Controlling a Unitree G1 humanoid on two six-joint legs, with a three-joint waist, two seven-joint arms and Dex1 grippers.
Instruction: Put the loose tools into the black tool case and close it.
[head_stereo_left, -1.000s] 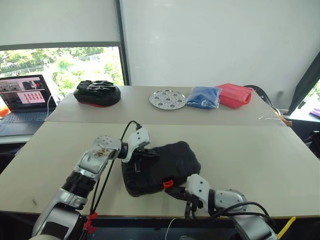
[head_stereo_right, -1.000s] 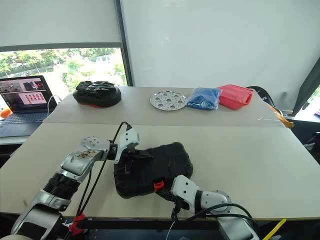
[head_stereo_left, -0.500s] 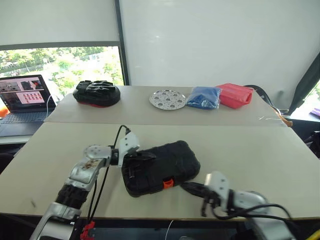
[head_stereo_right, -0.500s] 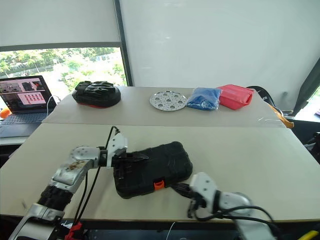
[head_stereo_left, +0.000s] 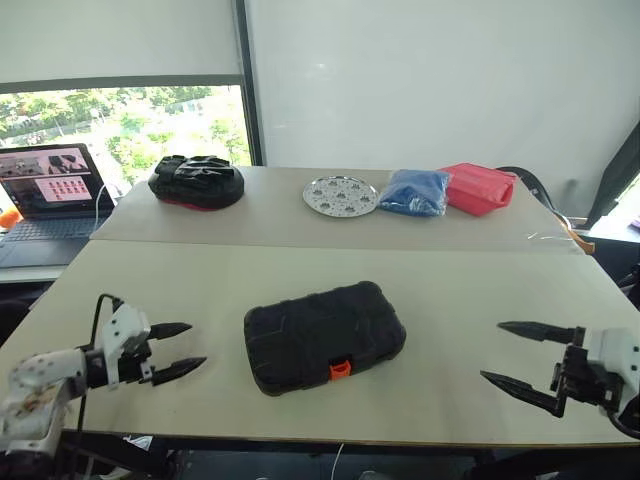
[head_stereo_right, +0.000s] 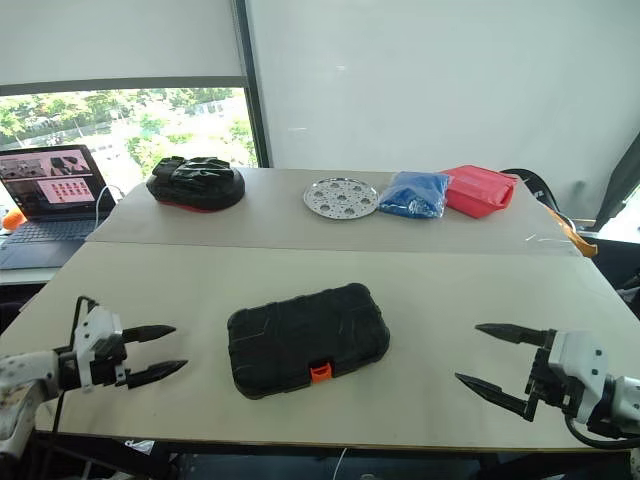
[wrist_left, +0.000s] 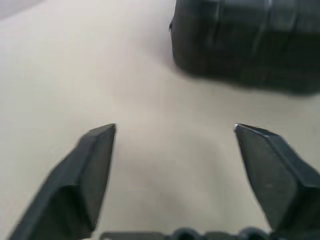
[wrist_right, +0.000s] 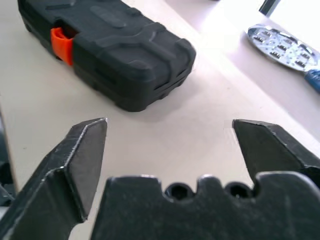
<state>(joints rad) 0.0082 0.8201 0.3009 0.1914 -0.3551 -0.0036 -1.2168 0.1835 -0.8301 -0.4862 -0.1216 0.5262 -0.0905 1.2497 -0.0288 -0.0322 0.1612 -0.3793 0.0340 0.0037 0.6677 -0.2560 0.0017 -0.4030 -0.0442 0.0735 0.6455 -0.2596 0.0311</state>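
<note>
Both grippers stand spread and empty in the head views: left gripper and right gripper flank the black tool case, which lies shut, its orange latch facing the near table edge. Left wrist view: case ahead, untouched. Right wrist view: latch looks seated; best confirm it snapped before retreating.

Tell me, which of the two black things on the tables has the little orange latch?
The black tool case on the near table, lying shut between the two arms; its orange latch faces the robot. The black lumpy bag on the far table has none.
</note>
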